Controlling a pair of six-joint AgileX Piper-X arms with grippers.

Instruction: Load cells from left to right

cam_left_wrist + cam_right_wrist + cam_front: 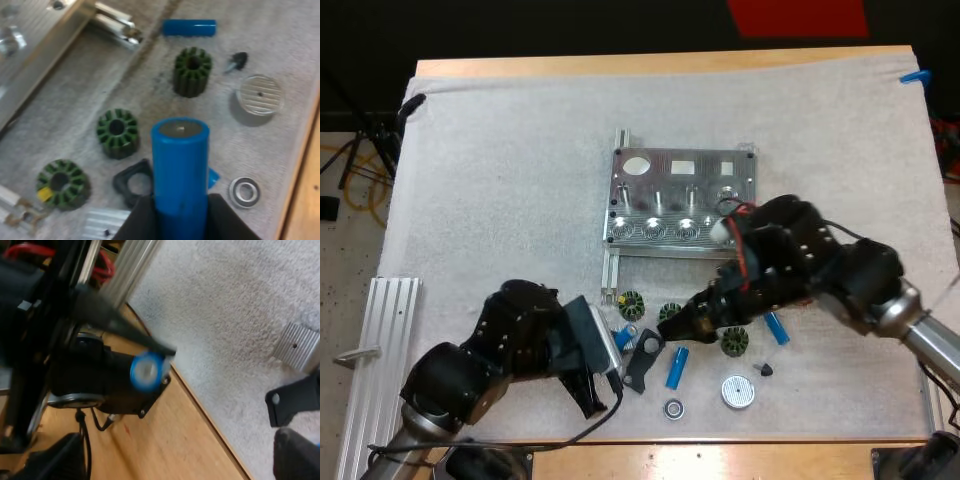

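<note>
High view: metal fixture point(682, 200) centre frame, small dark parts point(632, 304) below it.
Left gripper point(182, 217): clamped on blue cylinder point(180, 165).
Right gripper point(667, 324): lower centre, fingers apart, holding nothing.

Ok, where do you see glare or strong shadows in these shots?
High view: bright glare spots along the front edge of the metal fixture. Left wrist view: the ribbed metal disc casts a dark shadow beside it, and the blue cylinder in the left gripper has a pale sheen on top. Right wrist view: that cylinder's end face glows whitish.
</note>
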